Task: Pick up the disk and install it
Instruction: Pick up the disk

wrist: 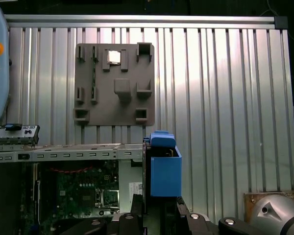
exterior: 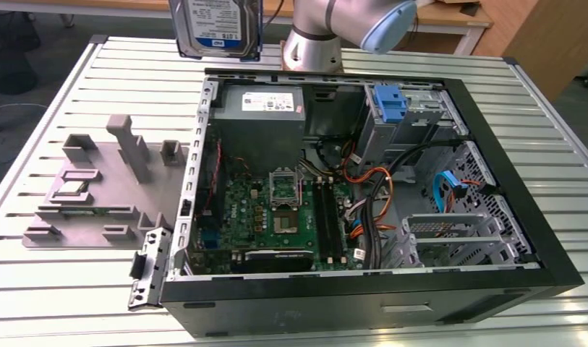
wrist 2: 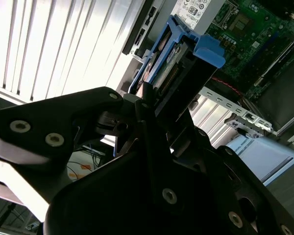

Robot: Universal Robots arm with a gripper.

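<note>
tool clamped on the disk, held on edge at top of the exterior view, above the open PC case. risk: any tilt in the grip and the carrier snags the drive cage

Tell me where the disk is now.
The disk hangs in the jaws at the exterior view's top left, above the table beyond the computer case.

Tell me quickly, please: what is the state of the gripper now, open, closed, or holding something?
The gripper is closed, holding the disk in the air.
</note>
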